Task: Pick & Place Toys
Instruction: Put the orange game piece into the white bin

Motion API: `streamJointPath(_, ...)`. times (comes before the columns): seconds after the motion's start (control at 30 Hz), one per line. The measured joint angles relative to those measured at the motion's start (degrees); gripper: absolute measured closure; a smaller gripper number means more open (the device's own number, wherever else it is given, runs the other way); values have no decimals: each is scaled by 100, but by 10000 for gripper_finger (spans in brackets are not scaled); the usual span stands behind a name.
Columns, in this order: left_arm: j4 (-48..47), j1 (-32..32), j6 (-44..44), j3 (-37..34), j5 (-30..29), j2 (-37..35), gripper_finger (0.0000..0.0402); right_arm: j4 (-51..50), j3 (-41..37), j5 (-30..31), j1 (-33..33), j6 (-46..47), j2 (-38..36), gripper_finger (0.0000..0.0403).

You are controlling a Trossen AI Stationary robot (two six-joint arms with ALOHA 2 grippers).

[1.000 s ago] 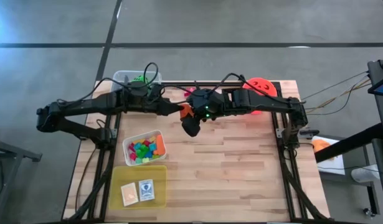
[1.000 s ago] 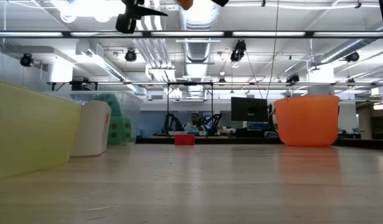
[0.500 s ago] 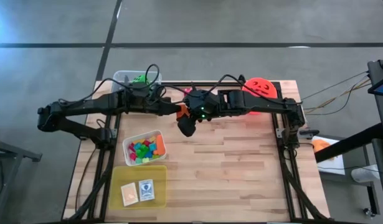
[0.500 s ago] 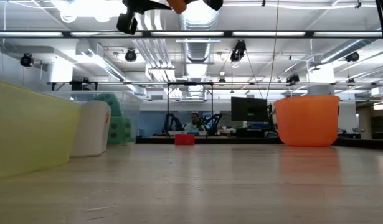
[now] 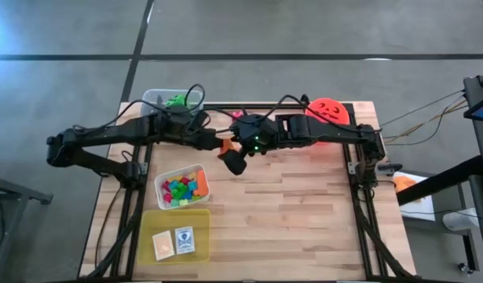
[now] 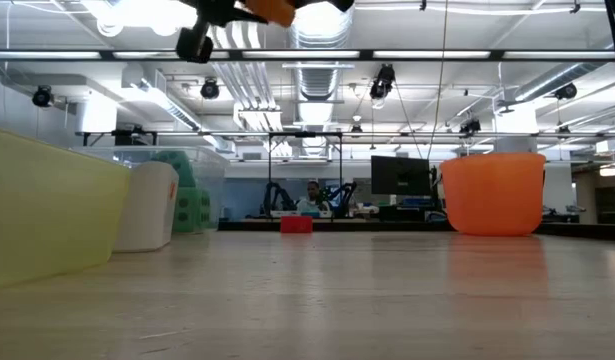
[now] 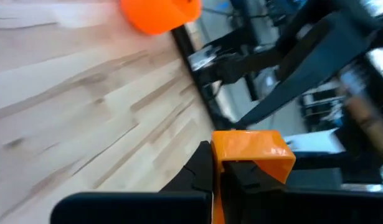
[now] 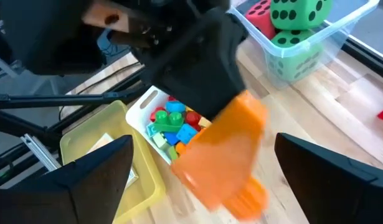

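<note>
Two grippers meet above the table's far middle. The left gripper [image 5: 219,145] is clamped on an orange block [image 5: 224,146], held in the air. At its three o'clock, the right gripper [image 5: 235,159] has its fingers spread wide apart around the block. At seven o'clock from them sits a white tub [image 5: 181,187] of bright blocks [image 5: 182,189]; a clear tub [image 8: 316,46] at eleven o'clock holds green dice [image 8: 300,14].

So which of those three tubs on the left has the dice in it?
The clear tub at the table's far left corner, behind the left arm. The white tub holds small bright blocks; the yellow tub holds flat cards.
</note>
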Motion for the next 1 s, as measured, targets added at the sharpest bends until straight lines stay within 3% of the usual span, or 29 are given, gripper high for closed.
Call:
streamJointPath(0.37, -3475, -240, 473, 3, -157, -361, 401, -399, -2, 48, -150, 279, -6, 15)
streamJointPath(0.57, -5093, -699, 200, -60, -787, -261, 401, -606, -35, 55, -289, 300, 20, 14)
streamJointPath(0.77, -5141, -1011, -218, -556, -858, -251, 401, -592, -40, 52, -304, 242, 20, 14)
streamJointPath(1.0, -4241, -1393, -457, -1280, -653, -220, 401, -601, -42, 50, -306, 202, 20, 14)
